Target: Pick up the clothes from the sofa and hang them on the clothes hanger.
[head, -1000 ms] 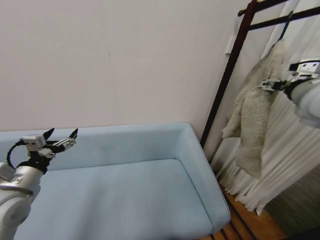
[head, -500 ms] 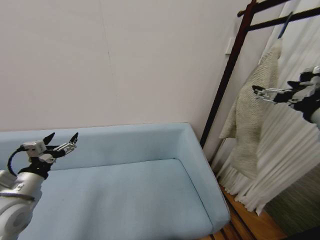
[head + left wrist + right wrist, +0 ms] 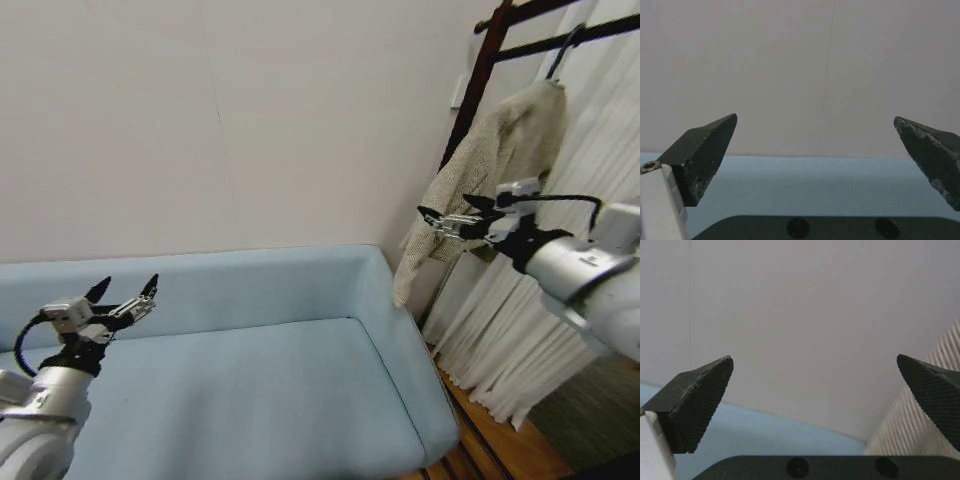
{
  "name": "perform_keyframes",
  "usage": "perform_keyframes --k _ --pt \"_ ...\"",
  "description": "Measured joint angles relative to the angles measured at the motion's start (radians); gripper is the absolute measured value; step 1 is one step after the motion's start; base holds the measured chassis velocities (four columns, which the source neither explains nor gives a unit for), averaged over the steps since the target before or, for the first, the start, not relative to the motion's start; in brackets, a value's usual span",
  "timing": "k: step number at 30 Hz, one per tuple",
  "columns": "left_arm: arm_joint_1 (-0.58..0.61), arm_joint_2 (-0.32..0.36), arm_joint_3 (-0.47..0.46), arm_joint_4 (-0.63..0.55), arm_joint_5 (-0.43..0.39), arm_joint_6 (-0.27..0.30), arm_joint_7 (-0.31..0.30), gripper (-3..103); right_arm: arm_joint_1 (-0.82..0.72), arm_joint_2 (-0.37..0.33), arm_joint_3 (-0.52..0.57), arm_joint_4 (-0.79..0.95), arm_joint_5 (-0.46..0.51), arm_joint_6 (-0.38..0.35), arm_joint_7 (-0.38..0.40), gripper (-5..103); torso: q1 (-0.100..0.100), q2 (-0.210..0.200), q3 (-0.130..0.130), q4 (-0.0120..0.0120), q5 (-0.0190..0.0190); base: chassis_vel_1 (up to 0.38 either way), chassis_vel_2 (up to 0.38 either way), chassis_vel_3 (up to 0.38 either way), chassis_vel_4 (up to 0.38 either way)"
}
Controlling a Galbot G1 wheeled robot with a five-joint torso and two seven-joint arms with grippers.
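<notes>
**Knit sweater on the rack, both grippers empty**

The cream sweater (image 3: 512,130) hung from a hanger (image 3: 558,48) on the dark rack (image 3: 478,85), up beside the curtain (image 3: 520,340) and past the end of the sofa (image 3: 250,400). We judged it light, soft and limp. Its loose knit would stretch under a pull and could snag on a pointed tip. The best hold looked to be a pinched fold at the shoulder or collar, close to the hanger. Its long axis ran from the hook downward, slanting toward the sofa, with one sleeve trailing lowest near the sofa's arm. The right gripper (image 3: 442,220) hovered just in front of the sweater's lower half, its fingers (image 3: 695,400) spread wide on nothing. We could not tell whether they brushed the knit. The left gripper (image 3: 127,288) hung over the sofa's far end, equally wide open and empty.
</notes>
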Motion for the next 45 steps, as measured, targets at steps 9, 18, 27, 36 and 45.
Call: perform_keyframes --k 9,18,27,36,45 --pt "0.073 -0.043 -0.041 -0.016 0.020 -0.042 0.024 100 -0.483 0.238 0.113 -0.082 -0.283 0.157 0.066 100 0.000 0.000 0.000 0.0000 0.0005 0.000 0.000 0.000 0.000" --pt "0.151 -0.120 0.103 0.036 0.190 -0.210 -0.015 100 -1.113 0.430 0.409 -0.232 -0.623 0.319 0.000 100 0.000 0.000 0.000 -0.0002 0.0013 0.000 0.000 0.000 0.000" --pt "0.236 -0.251 0.255 0.093 0.410 -0.372 -0.070 100 -1.667 0.614 0.827 -0.256 -0.963 0.291 -0.106 100 0.000 0.000 0.000 -0.0006 0.0008 0.000 0.000 0.000 0.000" --pt "0.281 -0.299 0.308 -0.038 0.500 -0.164 -0.062 100 -2.227 0.951 1.438 0.115 -1.024 -0.085 -0.382 100 0.000 0.000 0.000 -0.0007 0.0004 0.000 0.000 0.000 0.000" --pt "0.282 -0.247 0.237 -0.099 0.419 -0.071 0.018 100 -2.158 0.991 1.535 0.190 -0.877 -0.234 -0.337 100 0.000 0.000 0.000 0.0003 0.0005 0.000 0.000 0.000 0.000"
